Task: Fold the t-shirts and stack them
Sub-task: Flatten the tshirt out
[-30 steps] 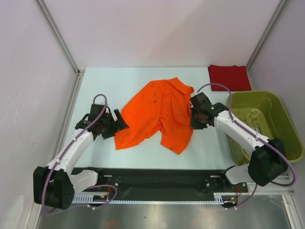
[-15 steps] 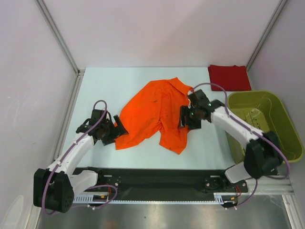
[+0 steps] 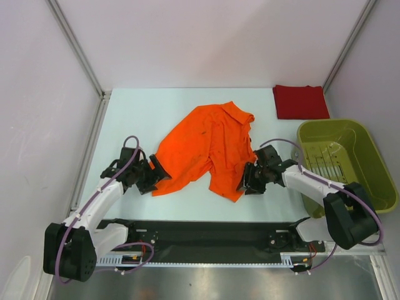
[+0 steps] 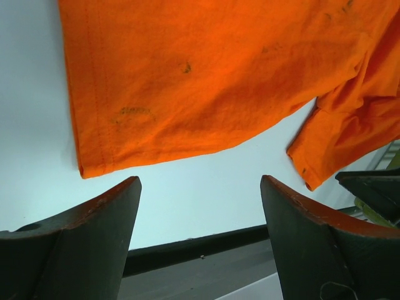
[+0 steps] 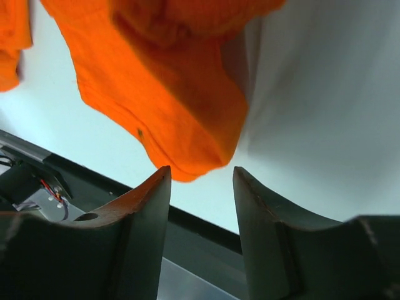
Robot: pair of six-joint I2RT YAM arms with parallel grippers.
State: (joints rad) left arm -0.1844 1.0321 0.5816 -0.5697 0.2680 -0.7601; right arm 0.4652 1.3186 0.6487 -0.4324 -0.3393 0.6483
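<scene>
The bright orange t-shirt (image 3: 206,147) lies crumpled and unfolded in the middle of the table, its collar toward the back right. The dark red t-shirt (image 3: 300,101) rests folded into a rectangle at the back right. My left gripper (image 3: 154,177) is open at the orange shirt's near left corner; in the left wrist view the hem (image 4: 94,169) lies just beyond the left gripper (image 4: 199,181), nothing between its fingers. My right gripper (image 3: 245,183) is open at the shirt's near right corner. That corner (image 5: 187,156) sits just past the right gripper (image 5: 201,170).
An olive-green plastic basket (image 3: 331,124) stands at the right, close beside the right arm. A black rail (image 3: 206,234) runs along the table's near edge. White walls with metal posts enclose the back and sides.
The right gripper let go of the orange shirt at the middle of its right edge, opened, and came down to the near right corner. The left gripper slid a little nearer along the left hem.
</scene>
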